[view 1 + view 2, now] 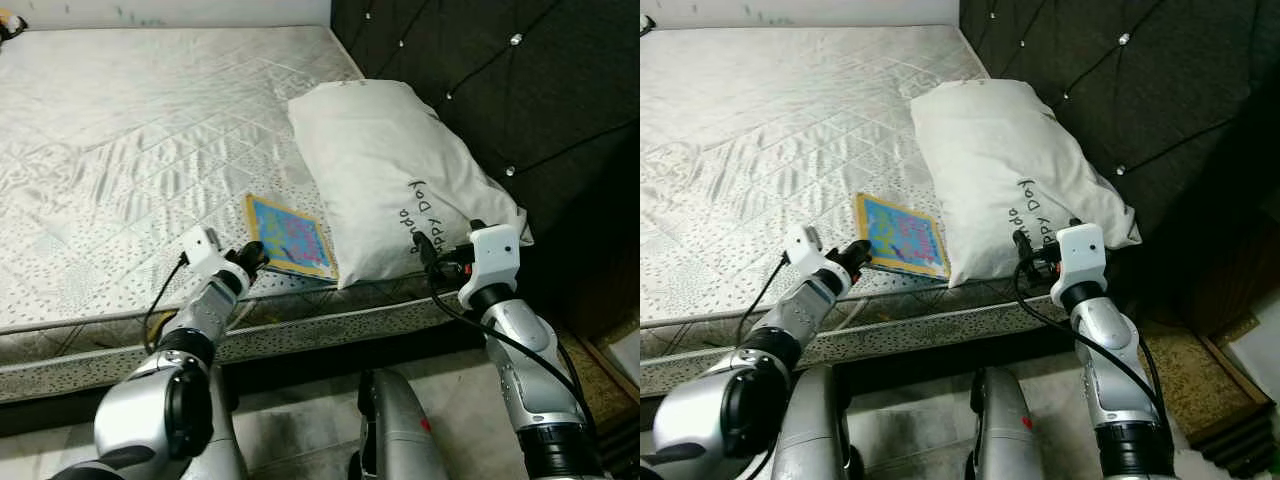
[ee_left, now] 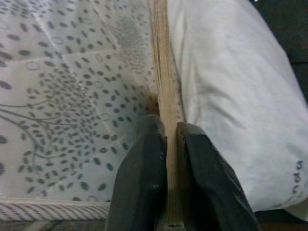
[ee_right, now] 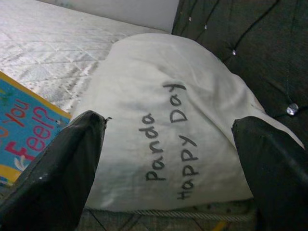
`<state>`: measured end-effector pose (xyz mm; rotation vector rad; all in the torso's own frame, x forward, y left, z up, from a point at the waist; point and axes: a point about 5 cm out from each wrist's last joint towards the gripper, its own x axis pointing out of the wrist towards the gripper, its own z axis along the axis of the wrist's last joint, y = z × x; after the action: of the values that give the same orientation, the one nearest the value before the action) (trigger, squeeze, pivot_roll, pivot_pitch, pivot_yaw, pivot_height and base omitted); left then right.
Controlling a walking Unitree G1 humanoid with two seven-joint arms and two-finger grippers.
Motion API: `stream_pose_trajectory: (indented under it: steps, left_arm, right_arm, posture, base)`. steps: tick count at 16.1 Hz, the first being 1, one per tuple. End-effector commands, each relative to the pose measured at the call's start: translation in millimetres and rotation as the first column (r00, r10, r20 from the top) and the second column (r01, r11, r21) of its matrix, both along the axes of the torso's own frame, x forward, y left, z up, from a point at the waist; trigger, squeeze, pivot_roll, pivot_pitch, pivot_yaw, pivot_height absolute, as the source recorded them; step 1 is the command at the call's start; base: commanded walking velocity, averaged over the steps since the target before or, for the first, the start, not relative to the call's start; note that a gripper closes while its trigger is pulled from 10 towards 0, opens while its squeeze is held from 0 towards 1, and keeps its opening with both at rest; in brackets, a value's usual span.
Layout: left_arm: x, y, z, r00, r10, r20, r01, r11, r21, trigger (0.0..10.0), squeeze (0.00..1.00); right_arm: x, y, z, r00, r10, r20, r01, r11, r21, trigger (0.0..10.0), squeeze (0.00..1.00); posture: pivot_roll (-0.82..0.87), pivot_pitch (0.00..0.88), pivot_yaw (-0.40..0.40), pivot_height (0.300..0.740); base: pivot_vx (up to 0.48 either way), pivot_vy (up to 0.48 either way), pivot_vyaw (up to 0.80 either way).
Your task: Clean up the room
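Silver arms reach out from the robot toward the bed. At about 7 o'clock, the left end effector (image 1: 252, 258) pinches the near edge of a thin picture book (image 1: 290, 236). Its two black fingers (image 2: 144, 178) are closed tight on the book, one on each flat side. The book is tilted up on its edge on the mattress (image 1: 120, 150), close to the front edge, and its far side touches the pillow (image 1: 390, 170). At about 4 o'clock, the right end effector (image 1: 428, 252) hovers just in front of the pillow with its fingers spread wide and nothing in them.

To do this step well, I think the left arm should keep a firm pinch and lift the book straight up, because it is thin and could slip or bend. Pulling it away from the pillow first may help.

The book is flat and square, blue with a yellow border and bright letters. The pillow is soft, puffy and off-white, with "Panda Happy Day" written on it. The mattress is shiny grey and quilted. The headboard (image 1: 520, 90) is dark and padded with shiny studs.
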<state>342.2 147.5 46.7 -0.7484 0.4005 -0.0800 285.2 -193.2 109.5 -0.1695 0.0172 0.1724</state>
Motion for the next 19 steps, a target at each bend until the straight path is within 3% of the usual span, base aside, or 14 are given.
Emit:
stream_pose_trajectory:
  steps: [1, 2, 3, 5, 8, 10, 12, 15, 16, 19]
  left_arm:
    - [6.2, 0.9, 8.5, 0.999, -0.006, 0.033, 0.005, 1.0, 0.022, 10.0, 0.0]
    - [6.3, 9.1, 8.8, 0.999, 0.016, 0.036, -0.018, 0.999, 0.041, 10.0, 0.93]
    - [6.2, 12.1, 8.6, 0.999, 0.023, 0.033, -0.024, 0.999, 0.041, 10.0, 1.0]
    - [3.9, 22.5, 5.3, 1.0, 0.029, 0.006, -0.03, 0.995, 0.094, 10.0, 1.0]
    - [4.4, 51.5, 9.3, 0.991, 0.134, -0.007, -0.13, 0.974, 0.185, 10.0, 1.0]
    - [3.6, 60.9, 10.0, 0.988, 0.154, -0.02, -0.145, 0.962, 0.229, 10.0, 1.0]
    - [4.5, 60.3, 11.2, 0.99, 0.141, -0.015, -0.132, 0.955, 0.266, 10.0, 1.0]
    - [4.7, 22.7, 4.9, 0.999, -0.043, -0.018, 0.047, 0.948, 0.314, 10.0, 1.0]
    - [-0.6, 5.4, -3.7, 0.991, -0.12, -0.053, 0.13, 0.943, 0.307, 10.0, 1.0]
    - [-17.9, -18.9, -25.5, 0.956, -0.251, -0.15, 0.288, 0.899, 0.329, 10.0, 1.0]
  right_arm:
    - [-0.3, -4.6, 7.1, 1.0, -0.011, 0.022, 0.011, 1.0, -0.011, 10.0, 0.0]
    - [-0.3, -5.0, 7.4, 1.0, -0.012, 0.022, 0.013, 1.0, -0.013, 10.0, 0.0]
    - [-0.4, -5.2, 7.6, 1.0, -0.013, 0.022, 0.013, 1.0, -0.013, 10.0, 0.0]
    - [-0.6, -4.9, 8.1, 1.0, -0.014, 0.022, 0.015, 1.0, -0.015, 10.0, 0.0]
    - [-0.2, -3.9, 9.1, 0.999, -0.016, 0.028, 0.017, 1.0, -0.014, 10.0, 0.0]
    - [-0.8, -4.7, 8.2, 0.999, -0.02, 0.028, 0.021, 1.0, -0.015, 10.0, 0.0]
    - [-0.9, -4.1, 7.5, 0.999, -0.022, 0.027, 0.023, 1.0, -0.014, 10.0, 0.0]
    - [1.8, 1.1, 6.3, 0.999, -0.017, 0.028, 0.017, 1.0, -0.005, 10.0, 0.0]
    - [3.9, 5.7, 6.5, 1.0, -0.006, 0.03, 0.006, 1.0, 0.003, 10.0, 0.0]
    - [5.4, 10.5, 8.5, 0.999, 0.018, 0.043, -0.017, 1.0, -0.008, 10.0, 0.0]
  posture:
    - [-0.25, 0.0, -0.047, 0.571]
    - [-0.25, 0.0, -0.046, 0.571]
    - [-0.25, 0.0, -0.046, 0.571]
    - [-0.25, 0.0, -0.045, 0.571]
    - [-0.25, 0.0, -0.034, 0.571]
    - [-0.25, 0.0, -0.031, 0.571]
    - [-0.25, 0.0, -0.029, 0.571]
    - [-0.23, 0.0, -0.028, 0.571]
    - [-0.22, 0.0, -0.029, 0.571]
    - [-0.22, 0.0, -0.025, 0.571]
  base:
    - [0.0, 0.0, 0.0]
    - [0.0, 0.0, 0.0]
    - [0.0, 0.0, 0.0]
    - [0.0, 0.0, 0.0]
    - [0.0, 0.0, 0.0]
    - [0.0, 0.0, 0.0]
    - [0.0, 0.0, 0.0]
    - [0.0, 0.0, 0.0]
    - [0.0, 0.0, 0.0]
    - [0.0, 0.0, 0.0]
